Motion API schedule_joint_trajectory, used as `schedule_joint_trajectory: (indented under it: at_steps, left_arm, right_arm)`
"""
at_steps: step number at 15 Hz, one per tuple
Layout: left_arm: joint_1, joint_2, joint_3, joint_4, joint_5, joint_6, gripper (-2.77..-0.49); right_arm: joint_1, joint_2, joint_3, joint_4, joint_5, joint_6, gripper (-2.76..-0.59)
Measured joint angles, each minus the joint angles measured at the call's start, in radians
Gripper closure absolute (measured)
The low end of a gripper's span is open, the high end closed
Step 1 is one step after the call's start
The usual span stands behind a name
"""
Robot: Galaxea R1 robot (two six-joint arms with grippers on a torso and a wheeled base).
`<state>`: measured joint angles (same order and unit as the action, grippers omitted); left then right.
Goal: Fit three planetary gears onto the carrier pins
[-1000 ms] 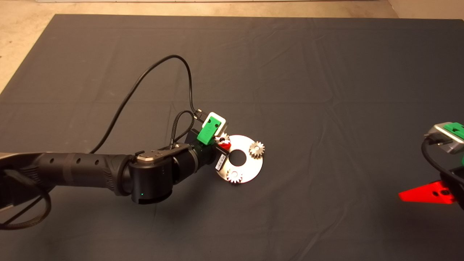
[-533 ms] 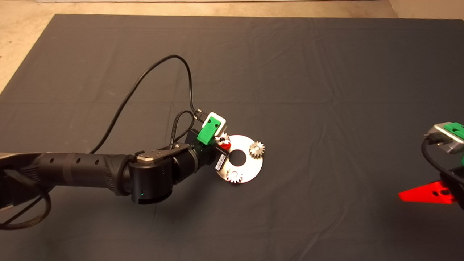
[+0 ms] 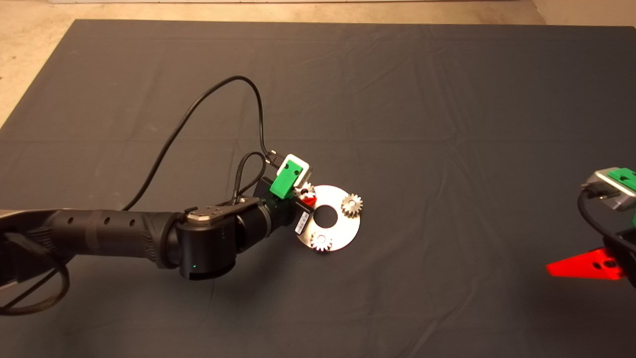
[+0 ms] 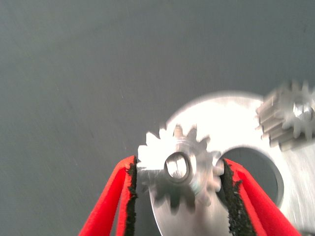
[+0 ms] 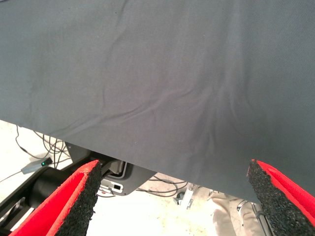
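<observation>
Left pincer (image 4: 178, 169) releases gear (image 4: 177, 167), seemingly on pin.

Left end effector (image 3: 304, 195) stayed in place, opening slightly around gear (image 4: 178, 166).

- I am working in what is looking like a robotics lab or test room.
- A dark mat (image 3: 447, 124) is covering my tabletop.
- Loose cables (image 5: 34, 152) and gear are lying on the pale floor (image 5: 147, 216).
</observation>
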<state>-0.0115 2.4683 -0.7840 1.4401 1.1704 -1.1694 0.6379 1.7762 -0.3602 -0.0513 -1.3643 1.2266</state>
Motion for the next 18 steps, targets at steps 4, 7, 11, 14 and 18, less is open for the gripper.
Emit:
schedule_joint_trajectory:
  at_steps: [4, 7, 11, 14, 18]
  left_arm:
    - [0.022, -0.005, 0.000, -0.042, 0.011, 0.000, -1.23]
    - [0.021, -0.005, 0.000, -0.042, 0.011, 0.000, -1.35]
    - [-0.028, -0.009, 0.026, -0.124, 0.094, 0.010, -1.35]
    - [-0.147, -0.022, 0.104, -0.267, 0.295, 0.027, -1.35]
    - [-0.180, -0.166, 0.272, -0.606, 0.359, -0.095, -1.35]
  right_arm:
    - [0.000, 0.000, 0.000, 0.000, 0.000, 0.000, -2.20]
    - [0.000, 0.000, 0.000, 0.000, 0.000, 0.000, -2.20]
    - [0.008, 0.019, -0.002, 0.000, -0.003, -0.018, -2.20]
    - [0.010, 0.132, -0.003, 0.000, -0.004, -0.017, -2.20]
    - [-0.063, 0.200, -0.003, -0.055, -0.048, 0.046, -2.20]
